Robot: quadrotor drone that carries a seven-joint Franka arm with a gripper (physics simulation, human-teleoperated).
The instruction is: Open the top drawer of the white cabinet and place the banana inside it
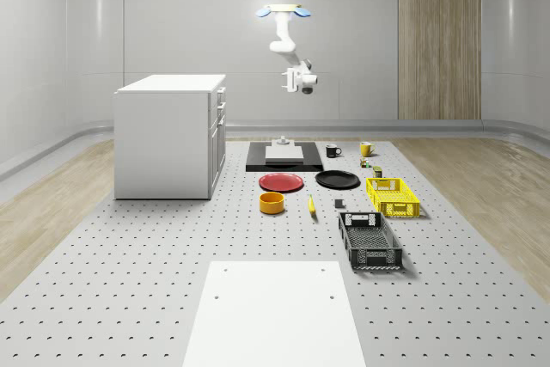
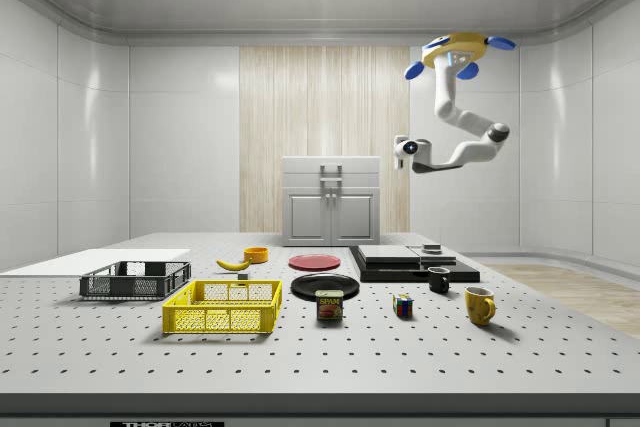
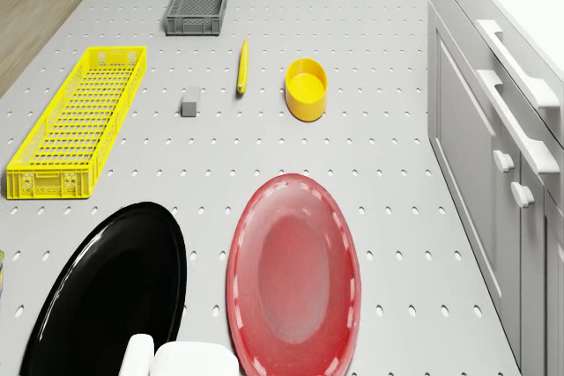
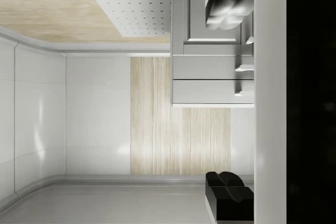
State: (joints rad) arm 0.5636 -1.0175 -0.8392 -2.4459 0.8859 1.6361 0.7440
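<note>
Banana [image 1: 311, 205] lies flat on the perforated worktop [image 1: 129, 281], a slim, gently curved yellow fruit with darker tips, resting between the orange bowl [image 1: 271, 202] and a small grey block [image 1: 339, 204]. From the side view it shows its bend, just beside the bowl and behind the yellow crate [image 2: 224, 307]. From the drone view it appears as a narrow yellow sliver [image 3: 242, 65] near the bowl [image 3: 306, 88].

White cabinet [image 1: 169, 135] stands on the worktop at the whole-scene view's left, its drawers shut, with bar handles [image 2: 331, 173] visible on the front in the side view.

Drone [image 1: 284, 13] hovers high above the black slab [image 1: 284, 157] at the far end of the worktop, well apart from the banana. The arm hangs below it, and the hand [image 1: 302, 85] is held in the air, level with the cabinet top, clear of everything. In the wrist view its dark fingers [image 4: 228, 187] stand apart with nothing between them, the cabinet front ahead of them.

A tin [image 2: 329, 304] near the yellow crate carries a label reading "SPAM". A red plate [image 3: 293, 275], black plate [image 3: 106, 292], grey crate [image 1: 369, 241], two mugs and a coloured cube also sit on the worktop.
</note>
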